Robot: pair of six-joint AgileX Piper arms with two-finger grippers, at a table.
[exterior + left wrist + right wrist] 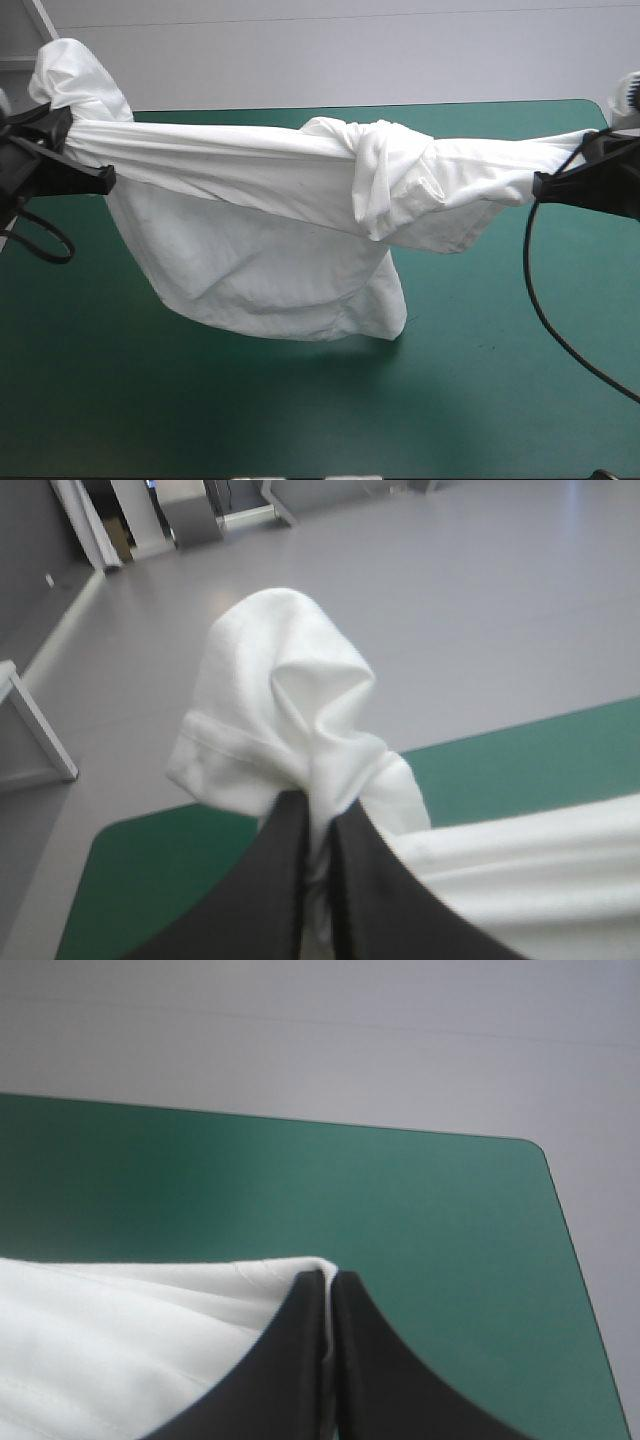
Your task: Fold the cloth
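Well, the folding has not really begun. On the left, the left gripper is pinched almost shut on a bunched bit of the T-shirt, and a white lump pokes out past its black fingers. In the middle, the T-shirt hangs in the air between both arms, twisted and baggy, and its low part hangs above the teal-green table. On the right, the right gripper is squeezed almost shut on a thin edge. I think it must be laid flat first, then folded.

A lab-like hall is indicated by the wide grey floor seen around the teal-green surface.
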